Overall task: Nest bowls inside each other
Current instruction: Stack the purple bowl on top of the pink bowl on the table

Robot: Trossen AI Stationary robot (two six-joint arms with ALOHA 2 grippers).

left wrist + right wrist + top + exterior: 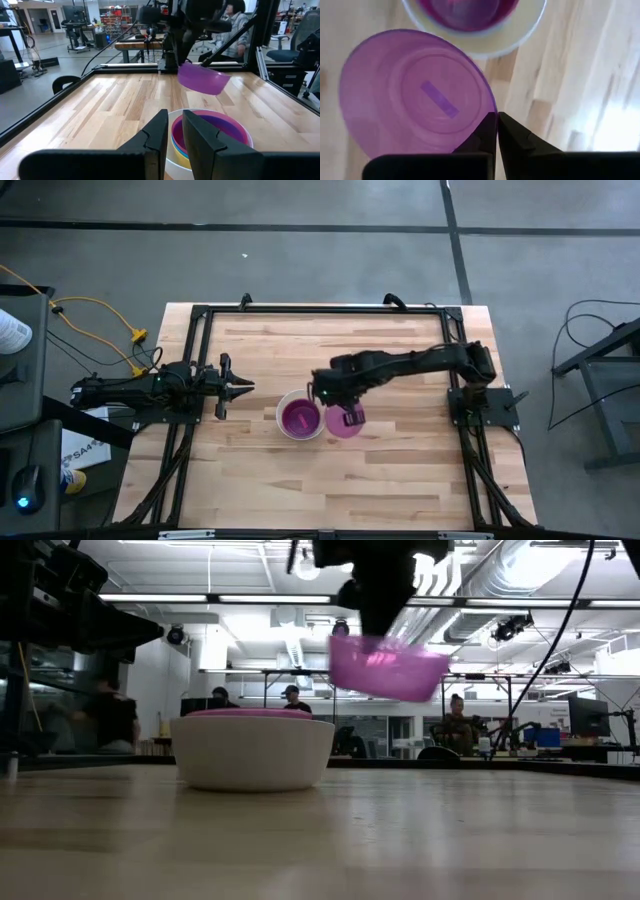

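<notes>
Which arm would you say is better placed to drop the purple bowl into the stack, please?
The right. Its claw is already shut on the purple bowl, held in the air beside the white bowl and its stack. The left claw waits empty at the table's left.

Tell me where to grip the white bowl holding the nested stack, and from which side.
Grip the white bowl by its rim, coming from above. It sits upright, and its side wall looks too wide and rounded for a side pinch. Use the rim facing the left end effector, since the right end effector holds the purple bowl above the other side.
</notes>
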